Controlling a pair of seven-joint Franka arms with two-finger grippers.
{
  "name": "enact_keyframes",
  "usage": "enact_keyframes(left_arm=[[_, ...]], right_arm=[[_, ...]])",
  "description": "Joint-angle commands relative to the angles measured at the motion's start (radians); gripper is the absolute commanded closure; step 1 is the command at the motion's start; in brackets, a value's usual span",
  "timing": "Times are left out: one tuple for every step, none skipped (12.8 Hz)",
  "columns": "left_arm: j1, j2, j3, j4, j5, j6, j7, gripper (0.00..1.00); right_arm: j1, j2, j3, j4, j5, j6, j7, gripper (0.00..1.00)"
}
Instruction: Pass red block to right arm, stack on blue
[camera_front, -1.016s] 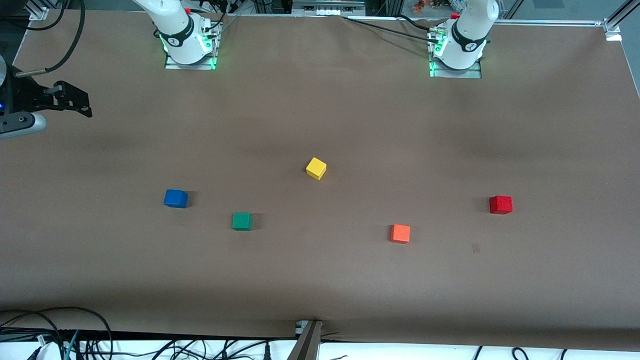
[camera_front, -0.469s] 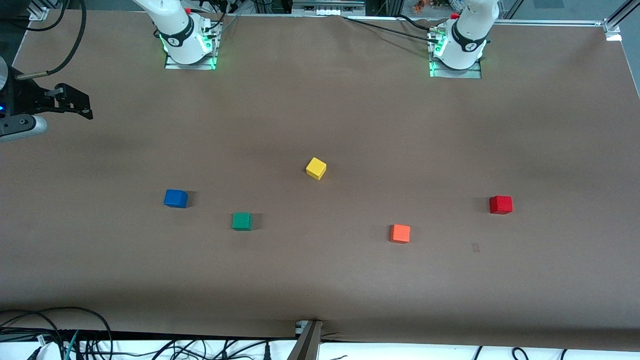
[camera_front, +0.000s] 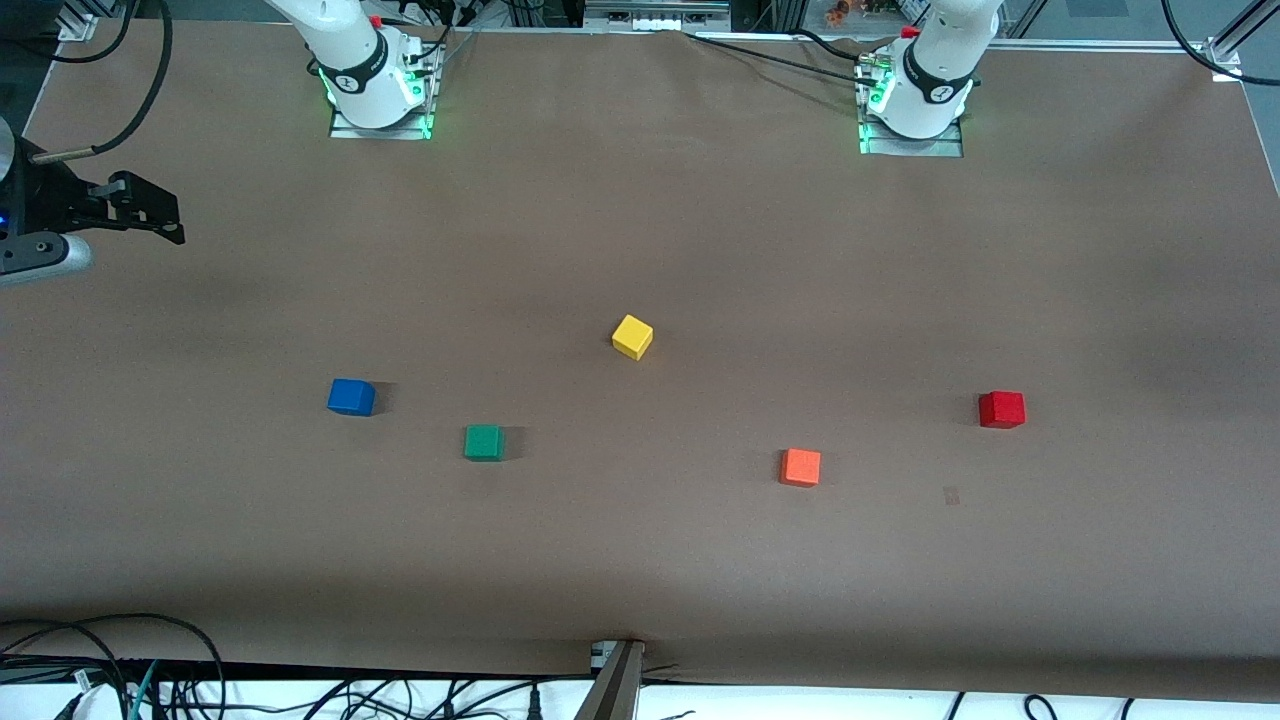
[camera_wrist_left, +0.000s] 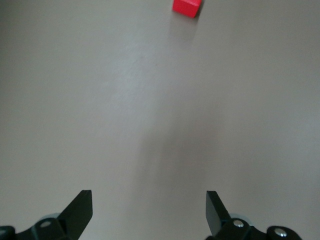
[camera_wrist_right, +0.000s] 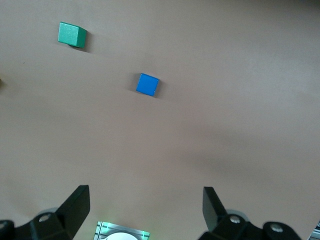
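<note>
The red block (camera_front: 1001, 409) lies on the brown table toward the left arm's end. In the left wrist view the red block (camera_wrist_left: 187, 7) shows well off from my left gripper (camera_wrist_left: 148, 200), which hangs open over bare table; the front view does not show this gripper. The blue cube (camera_front: 351, 397) lies toward the right arm's end. My right gripper (camera_front: 165, 215) hangs over bare table at that end. In the right wrist view the right gripper (camera_wrist_right: 145, 195) is open and empty, high above the blue cube (camera_wrist_right: 147, 84).
A green cube (camera_front: 484, 442) lies beside the blue one, slightly nearer the camera. A yellow cube (camera_front: 632, 336) sits mid-table. An orange cube (camera_front: 800, 467) lies nearer the camera than the red block. The arm bases (camera_front: 375, 85) stand along the table's back edge.
My right gripper has shifted slightly over the table. A black cable has come into view at the corner by the left arm's end. No cube has moved.
</note>
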Motion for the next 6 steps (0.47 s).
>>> enact_keyframes(left_arm=[[0.034,0.105,-0.016,0.064,-0.112,-0.022,0.157,0.00],[0.044,0.131,-0.016,0.062,-0.161,-0.030,0.200,0.00],[0.053,0.154,-0.014,0.059,-0.206,-0.035,0.246,0.00],[0.056,0.185,-0.015,0.057,-0.253,-0.042,0.304,0.00],[0.056,0.228,-0.014,0.060,-0.307,-0.057,0.358,0.00],[0.056,0.271,-0.014,0.063,-0.355,-0.067,0.386,0.00]], right_arm=[[-0.006,0.005,0.003,-0.002,-0.002,0.007,0.007,0.00],[-0.006,0.010,0.003,0.001,0.000,0.008,0.007,0.00],[-0.004,0.011,0.003,0.002,0.000,0.008,0.008,0.00],[-0.004,0.011,0.003,0.002,0.000,0.008,0.010,0.00],[-0.004,0.011,0.003,0.002,0.000,0.008,0.010,0.00],[-0.006,0.011,0.003,0.001,0.000,0.008,0.008,0.00]])
